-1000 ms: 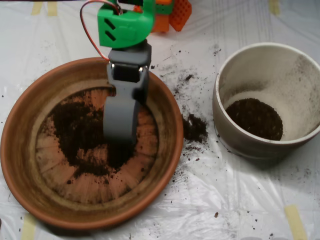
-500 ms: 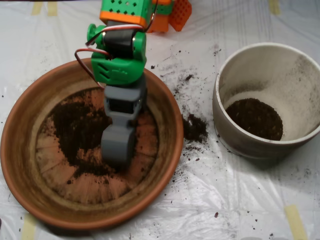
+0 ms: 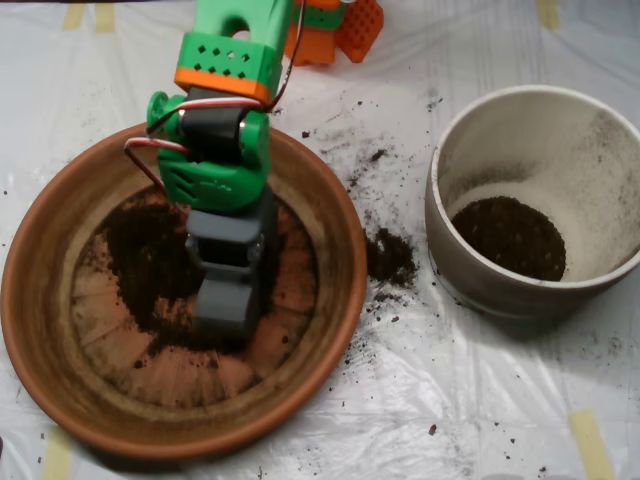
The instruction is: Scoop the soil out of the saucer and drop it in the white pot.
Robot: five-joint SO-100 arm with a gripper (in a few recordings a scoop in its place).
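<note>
Overhead view: the gripper (image 3: 226,305) points down into the saucer (image 3: 60,345) at left, its grey tip on the soil (image 3: 150,265) spread over the ridged floor; whether its shells are spread or pressed together cannot be told. The white pot (image 3: 500,285) stands well apart at right, soil in its bottom. A spilled clump (image 3: 390,257) lies on the tabletop (image 3: 480,400) between them.

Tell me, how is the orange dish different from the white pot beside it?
The saucer is terracotta-orange, wide and shallow; the white pot is cream-white, narrower and deep. The saucer's floor has radial ridges; the pot's inner wall is smooth and dusty. In the saucer the soil lies in a ragged patch, while in the pot it forms a compact round patch at the bottom. Both are round and hold dark soil.
</note>
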